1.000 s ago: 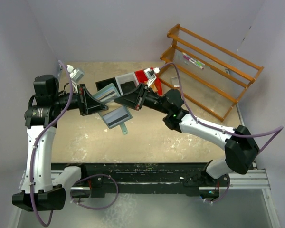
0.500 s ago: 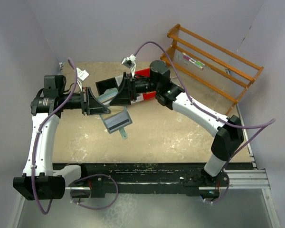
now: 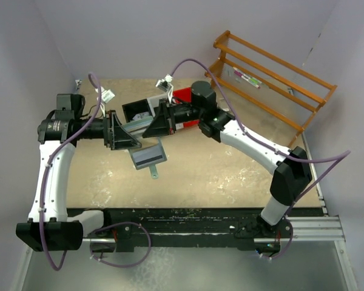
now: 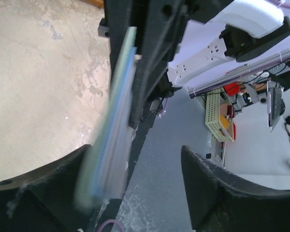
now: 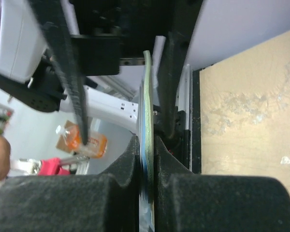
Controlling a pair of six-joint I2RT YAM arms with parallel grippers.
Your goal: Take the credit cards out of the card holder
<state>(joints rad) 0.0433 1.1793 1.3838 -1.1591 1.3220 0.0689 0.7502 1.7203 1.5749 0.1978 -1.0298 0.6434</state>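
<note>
The left hand [image 4: 135, 164] stands spread, its fingers [image 4: 43, 188] wide of the thin mint card [image 4: 117, 111] holder that runs edge-on between them, closer to one finger; blur hides whether it touches that pad. The mint card holder [image 3: 147, 156] is held open in the air, well above the worktop [image 3: 230, 176]. The right hand [image 5: 146, 145] is pressed together, pinching the card holder. The step looks like a handover, perhaps bound for the black bin [image 3: 138, 110] just behind. The left hand should back off along the card holder's plane without brushing it, while the right holds its pinch square.
</note>
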